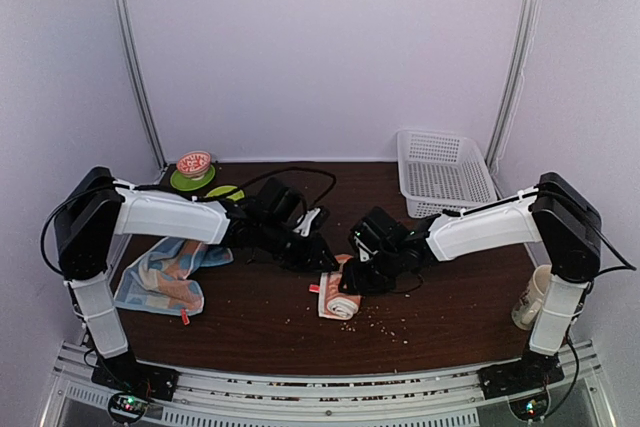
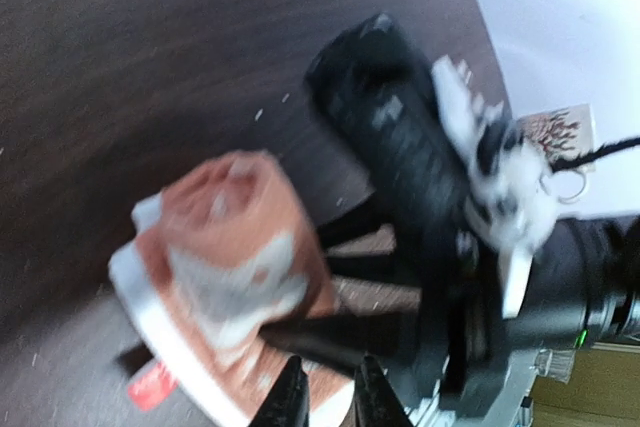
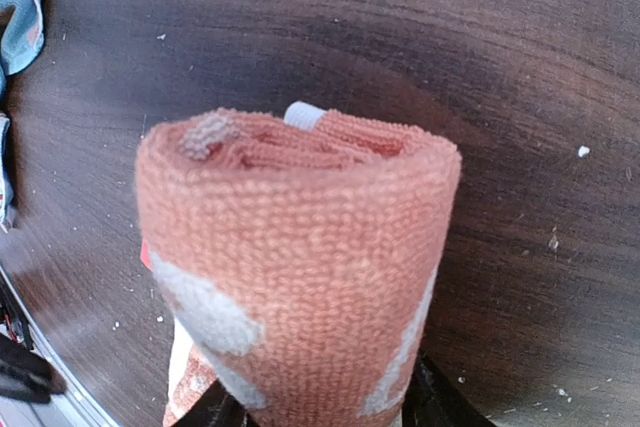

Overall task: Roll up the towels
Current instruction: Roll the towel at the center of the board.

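Orange towel rolled, apparently in right gripper

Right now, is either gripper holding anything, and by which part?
The right gripper holds the rolled orange towel, a finger on each side of the roll's near end. Whether the left gripper pinches its loose edge cannot be told.

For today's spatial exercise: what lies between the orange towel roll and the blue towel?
Only bare table separates orange towel and blue towel, shown in the top view.
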Tool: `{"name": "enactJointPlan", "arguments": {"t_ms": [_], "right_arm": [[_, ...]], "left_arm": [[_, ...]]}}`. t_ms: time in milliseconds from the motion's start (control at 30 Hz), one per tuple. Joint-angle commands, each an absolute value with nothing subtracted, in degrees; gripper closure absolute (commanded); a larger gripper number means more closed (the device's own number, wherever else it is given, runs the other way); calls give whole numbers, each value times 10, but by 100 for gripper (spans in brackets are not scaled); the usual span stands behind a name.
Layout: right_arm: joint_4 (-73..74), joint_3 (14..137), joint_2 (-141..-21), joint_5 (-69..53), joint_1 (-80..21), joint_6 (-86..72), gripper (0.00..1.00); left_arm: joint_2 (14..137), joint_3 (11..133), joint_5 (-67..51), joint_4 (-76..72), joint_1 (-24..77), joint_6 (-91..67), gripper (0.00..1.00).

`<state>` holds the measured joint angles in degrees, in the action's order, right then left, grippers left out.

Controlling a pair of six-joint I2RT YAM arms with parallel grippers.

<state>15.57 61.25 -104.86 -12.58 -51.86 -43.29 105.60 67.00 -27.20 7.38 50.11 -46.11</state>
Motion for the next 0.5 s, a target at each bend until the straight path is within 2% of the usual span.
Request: {"name": "enactJointPlan", "arguments": {"t_ms": [0, 467], "right_arm": [[168, 608, -1060, -101, -524, -419, 52], [174, 624, -1055, -112, -537, -382, 49]], "left_arm": [[1115, 712, -302, 21, 496, -479, 83], [1207, 722, -338, -63, 478, -531, 84]]}}
